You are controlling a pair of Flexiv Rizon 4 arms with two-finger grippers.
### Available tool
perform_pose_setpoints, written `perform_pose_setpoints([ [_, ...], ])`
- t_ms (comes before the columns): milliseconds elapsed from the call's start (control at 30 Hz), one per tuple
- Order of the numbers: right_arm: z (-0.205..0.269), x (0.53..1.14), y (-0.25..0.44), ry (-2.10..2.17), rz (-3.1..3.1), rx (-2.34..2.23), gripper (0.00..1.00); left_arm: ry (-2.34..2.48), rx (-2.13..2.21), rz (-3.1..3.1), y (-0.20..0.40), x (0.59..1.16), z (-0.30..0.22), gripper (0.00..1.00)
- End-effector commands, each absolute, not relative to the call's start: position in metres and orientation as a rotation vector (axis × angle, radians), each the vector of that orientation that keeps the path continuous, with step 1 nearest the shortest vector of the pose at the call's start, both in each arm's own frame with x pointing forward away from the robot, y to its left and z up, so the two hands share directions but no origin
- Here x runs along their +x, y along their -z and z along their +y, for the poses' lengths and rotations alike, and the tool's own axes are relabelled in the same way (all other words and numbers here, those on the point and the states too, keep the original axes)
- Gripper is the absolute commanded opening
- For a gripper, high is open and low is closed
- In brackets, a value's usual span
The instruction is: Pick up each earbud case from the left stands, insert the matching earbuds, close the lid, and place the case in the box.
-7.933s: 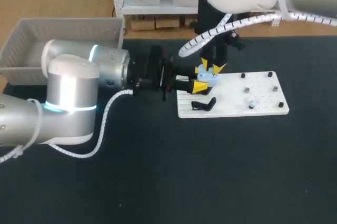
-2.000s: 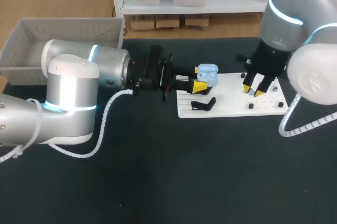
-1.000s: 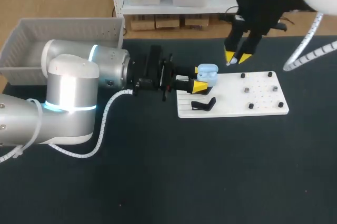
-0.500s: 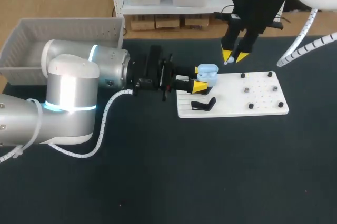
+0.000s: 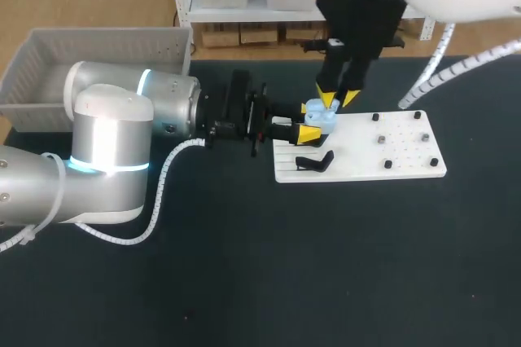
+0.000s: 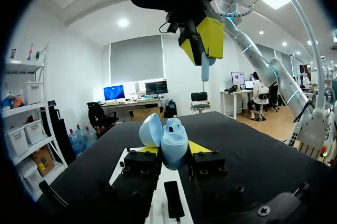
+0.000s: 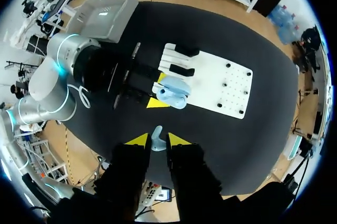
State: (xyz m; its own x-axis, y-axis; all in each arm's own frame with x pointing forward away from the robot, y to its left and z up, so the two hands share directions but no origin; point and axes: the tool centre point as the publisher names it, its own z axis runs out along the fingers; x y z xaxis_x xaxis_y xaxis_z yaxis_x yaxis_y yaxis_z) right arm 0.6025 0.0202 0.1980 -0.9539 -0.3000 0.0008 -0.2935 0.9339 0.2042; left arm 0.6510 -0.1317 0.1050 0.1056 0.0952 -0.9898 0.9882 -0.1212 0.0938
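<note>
Our left gripper (image 6: 174, 153) clamped the open earbud case (image 5: 320, 116) over the white board's (image 5: 391, 151) left edge, mouth upward. Our right gripper (image 7: 153, 140) pinched an earbud (image 6: 205, 70) hanging vertically just above that case, so insertion looked like a short descent.

The gripper (image 7: 153, 140) pinches a pale blue earbud (image 7: 157, 135); ahead of it is the open case (image 7: 175, 93), at a white board's (image 7: 221, 84) edge.
</note>
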Motion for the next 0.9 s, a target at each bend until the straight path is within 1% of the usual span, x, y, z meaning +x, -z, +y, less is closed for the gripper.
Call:
perform_pose_setpoints([
  [33,0.029,0.617,-0.195,0.285,-2.991,0.499,0.0,1.166,1.414,1.149,-0.104,0.65,-0.132,0.0],
  [900,0.034,0.619,-0.169,0.247,-2.962,0.635,0.0,1.166,1.414,1.149,-0.104,0.65,-0.132,0.0],
])
